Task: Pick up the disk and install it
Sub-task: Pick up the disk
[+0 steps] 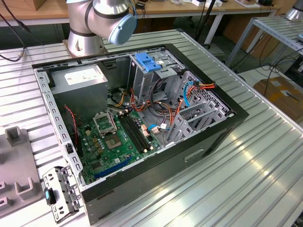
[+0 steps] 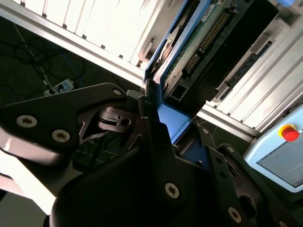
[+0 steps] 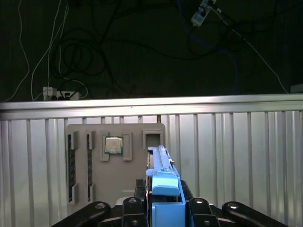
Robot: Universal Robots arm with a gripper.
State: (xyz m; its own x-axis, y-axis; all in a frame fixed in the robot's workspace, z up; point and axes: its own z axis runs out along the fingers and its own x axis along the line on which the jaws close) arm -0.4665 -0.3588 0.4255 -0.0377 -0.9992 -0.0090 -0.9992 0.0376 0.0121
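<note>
Disk (image 3: 161, 163) hangs edge-on over the grey parts tray (image 3: 94, 189) on the slatted table (image 3: 236, 156), its blue carrier frame (image 2: 171, 119) pinched tight between the jaws of the gripper (image 3: 165, 210).

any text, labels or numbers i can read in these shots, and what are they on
No text can be read.
White label on the power supply box: print too small.
Green board: markings too small.
The disk held in the fingers: board markings blurred.
</note>
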